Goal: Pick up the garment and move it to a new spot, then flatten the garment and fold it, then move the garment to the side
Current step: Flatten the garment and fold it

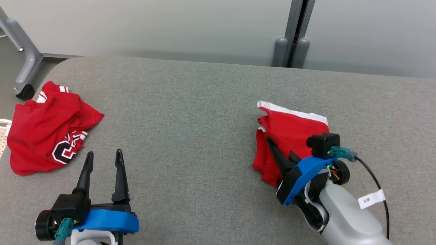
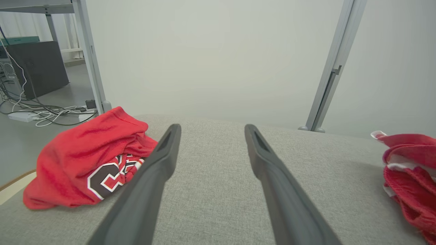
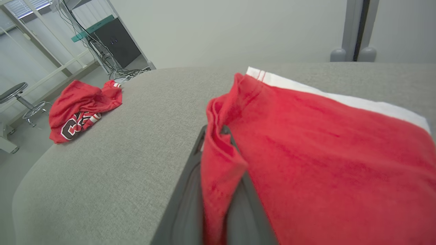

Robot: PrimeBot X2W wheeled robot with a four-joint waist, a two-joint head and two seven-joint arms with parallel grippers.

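While left hand (image 1: 104, 152) rests spread, right hand (image 1: 279, 149) pinches garment (image 1: 293, 126) edge.

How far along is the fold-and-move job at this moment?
The fold looks done: the red garment with the white band lies folded on the grey table. In hand: the right gripper has its jaws shut on a fold at its edge, probably for the move aside. Left: setting it aside and releasing. The left gripper is open, holding nothing; a crumpled jersey lies near the table's left edge.
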